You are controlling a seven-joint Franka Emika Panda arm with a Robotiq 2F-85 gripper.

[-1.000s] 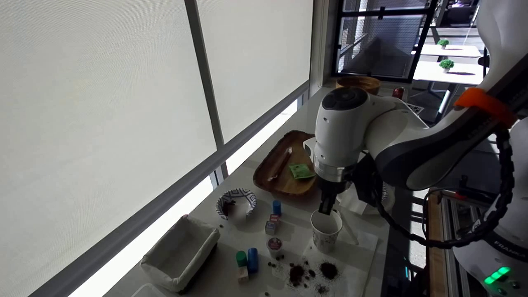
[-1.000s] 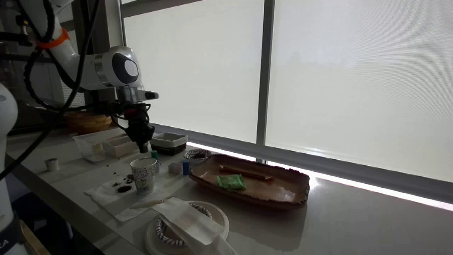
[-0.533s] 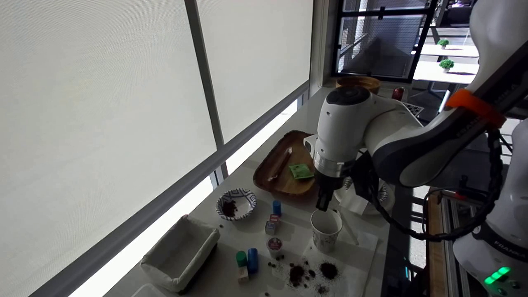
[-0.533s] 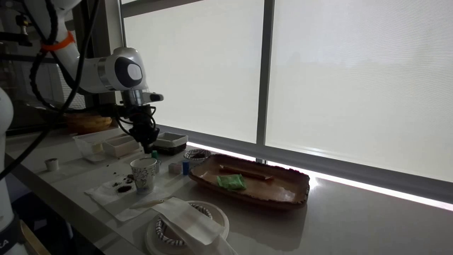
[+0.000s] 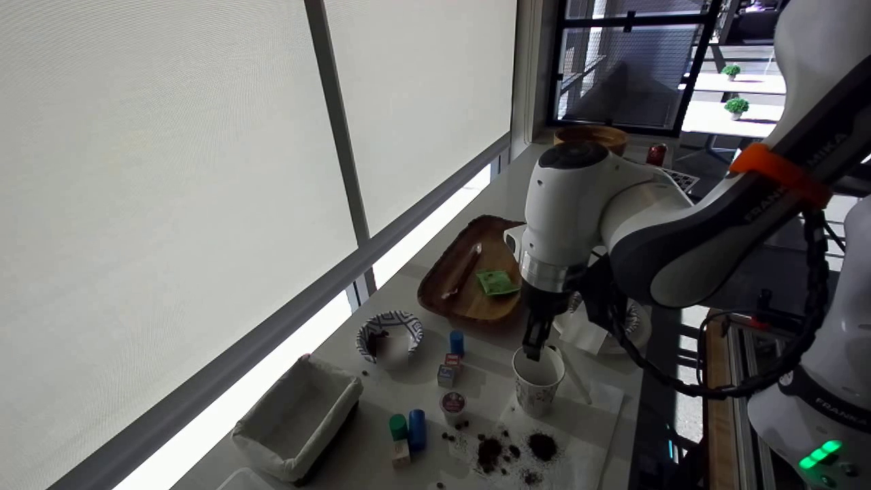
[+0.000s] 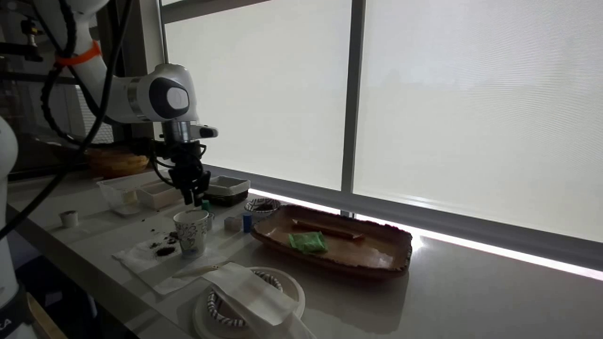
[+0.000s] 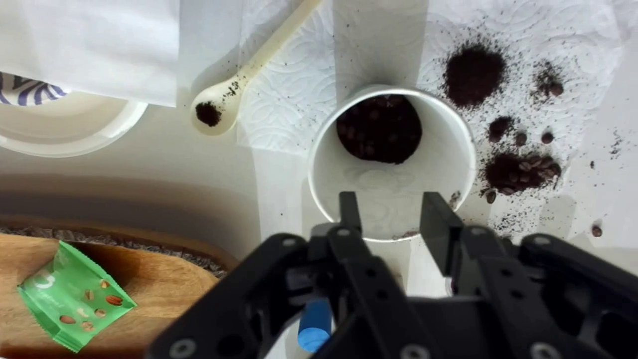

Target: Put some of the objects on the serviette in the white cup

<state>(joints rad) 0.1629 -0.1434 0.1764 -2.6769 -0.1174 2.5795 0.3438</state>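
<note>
The white patterned paper cup (image 5: 536, 393) stands upright on the white serviette (image 5: 602, 422) and shows in an exterior view (image 6: 191, 238) too. In the wrist view, dark coffee grounds and beans (image 7: 381, 129) lie at the bottom of the cup (image 7: 446, 149). Piles of ground coffee (image 7: 474, 75) and coffee with beans (image 7: 521, 172) lie on the serviette beside it. My gripper (image 7: 390, 204) is open and empty, its fingers apart over the cup's rim. In an exterior view, the gripper (image 6: 193, 200) hangs just above the cup's mouth.
A pale spoon (image 7: 219, 112) with some coffee lies beside the cup. A wooden tray (image 6: 377, 259) holds a green packet (image 6: 308, 242). A blue cylinder (image 5: 456, 342), a coffee pod (image 5: 453, 406), a patterned bowl (image 5: 410, 330) and a lined basket (image 5: 296, 408) stand nearby.
My gripper has opened: its fingers, nearly together a moment ago, now stand apart. It has shifted slightly over the cup. The cup has not moved.
</note>
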